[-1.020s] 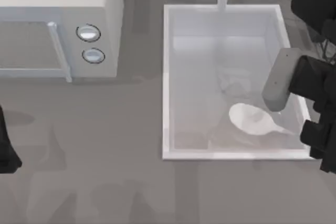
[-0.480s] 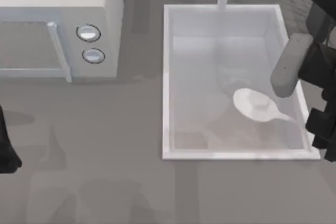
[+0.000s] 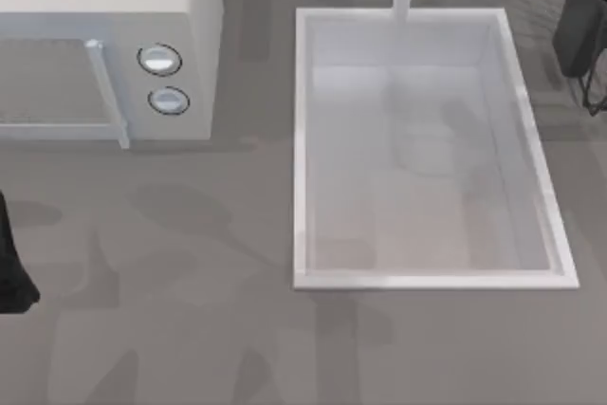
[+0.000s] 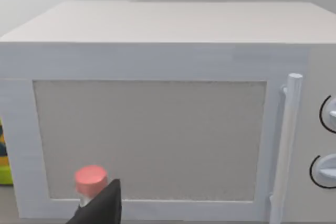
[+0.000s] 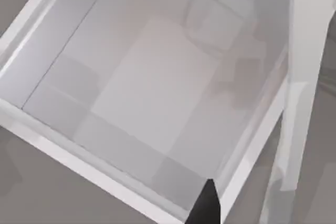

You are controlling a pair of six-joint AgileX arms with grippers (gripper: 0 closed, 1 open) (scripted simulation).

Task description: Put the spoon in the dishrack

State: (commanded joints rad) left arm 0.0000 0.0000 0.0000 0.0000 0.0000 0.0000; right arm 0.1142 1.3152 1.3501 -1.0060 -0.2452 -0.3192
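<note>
The dishrack (image 3: 576,35) is thin black wire around a dark flat slab, at the table's far right edge beside the white, smooth-walled rectangular sink (image 3: 302,139). In the right wrist view the right hand (image 5: 206,205) hangs above the sink's corner; how far it is open cannot be told, nor whether the long pale shape (image 5: 298,103) beside it is the spoon. The left arm (image 3: 9,267) sits parked at the table's left edge, facing the boxy microwave (image 4: 157,129).

Sink (image 3: 302,149) is white w/ a pale grey floor. Left of sink, microwave (image 3: 104,7) is white w/ 2 silver knobs (image 3: 159,60). Table (image 3: 190,329) is grey. Right of sink, dishrack (image 3: 580,40) is black.
</note>
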